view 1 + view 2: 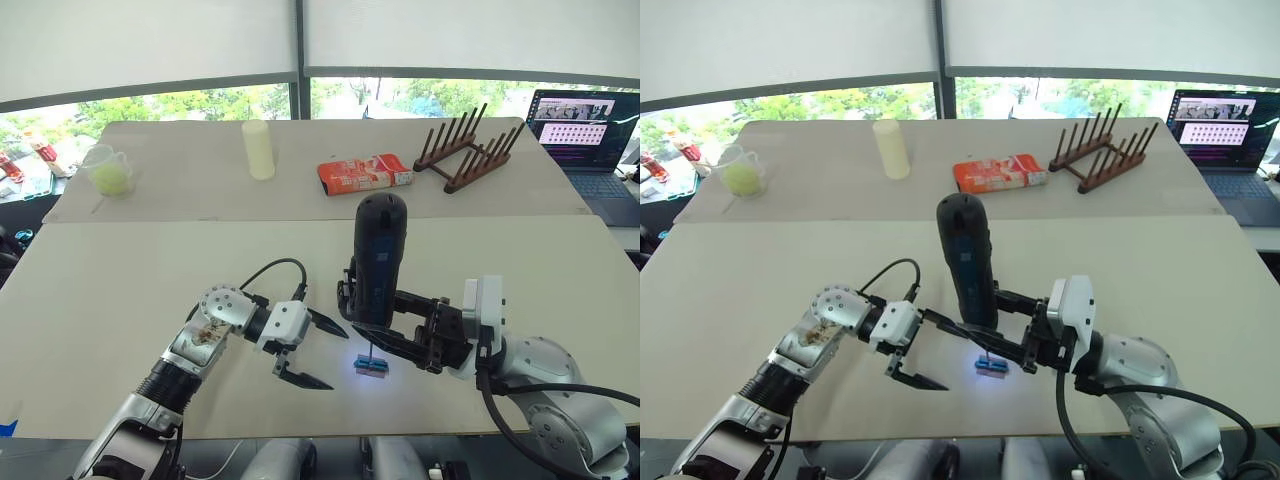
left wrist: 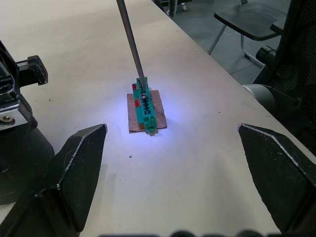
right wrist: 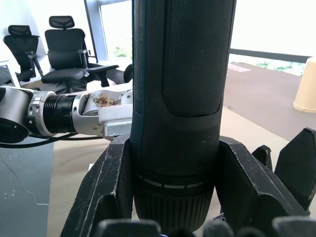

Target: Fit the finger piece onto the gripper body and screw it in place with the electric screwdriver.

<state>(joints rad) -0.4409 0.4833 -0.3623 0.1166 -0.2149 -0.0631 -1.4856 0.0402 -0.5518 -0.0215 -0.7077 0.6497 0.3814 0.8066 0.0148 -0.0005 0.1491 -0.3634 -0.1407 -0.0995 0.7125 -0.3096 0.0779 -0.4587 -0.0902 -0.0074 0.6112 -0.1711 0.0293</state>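
My right gripper [image 1: 375,318] is shut on the electric screwdriver [image 1: 380,255], a thick black stick held upright over the near table. Its thin metal bit [image 2: 131,44] comes down onto a tiny green-and-brown block [image 2: 145,109], lit by a bluish glow. In the right wrist view the screwdriver [image 3: 180,98] stands clamped between the two fingers. My left gripper [image 1: 338,358] is open just left of the block, touching nothing. The finger piece and the gripper body are in view.
On the far table stand a clear cup [image 1: 108,170] with yellow contents, a pale yellow cylinder [image 1: 259,150], a red package [image 1: 365,173] and a wooden peg rack [image 1: 470,150]. A laptop [image 1: 590,130] sits at the far right.
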